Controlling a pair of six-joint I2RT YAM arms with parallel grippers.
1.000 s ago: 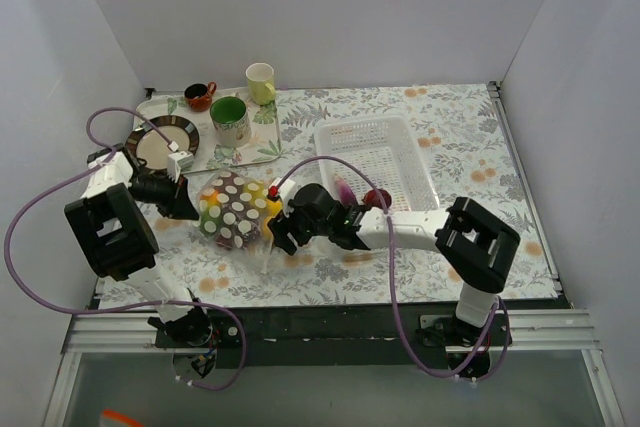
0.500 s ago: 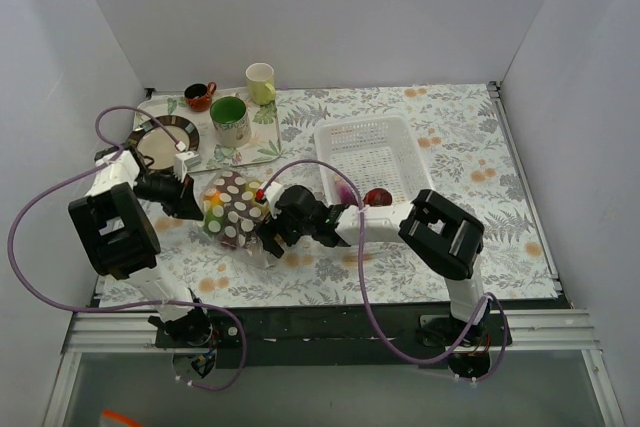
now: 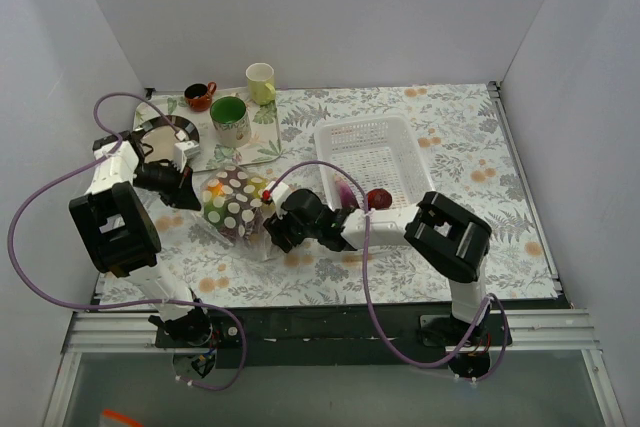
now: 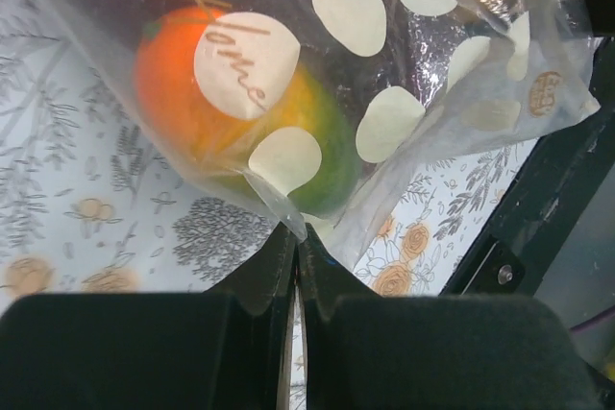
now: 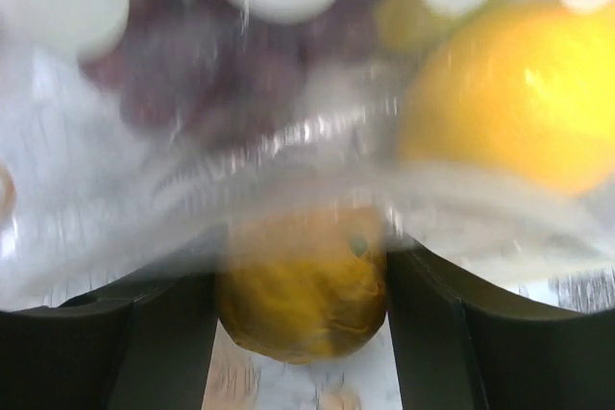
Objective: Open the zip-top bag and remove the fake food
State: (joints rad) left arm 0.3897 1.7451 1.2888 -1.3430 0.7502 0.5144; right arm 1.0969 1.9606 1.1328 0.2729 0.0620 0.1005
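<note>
Zip-top bag: lying left of centre on the table; clear film showing white dots, bulging with fake food; long axis appearing to run upper left to lower right, between both arms; left fingers pressing together, pinching its edge on its left side; right fingers standing spread at its lower right, an orange piece filling the gap; whether they are gripping cannot be told; both arms meeting the bag.

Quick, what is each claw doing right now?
Left gripper: closed on the zip-top bag.
Right gripper: fingers either side of an orange piece of fake food, blurred; cannot tell.
</note>
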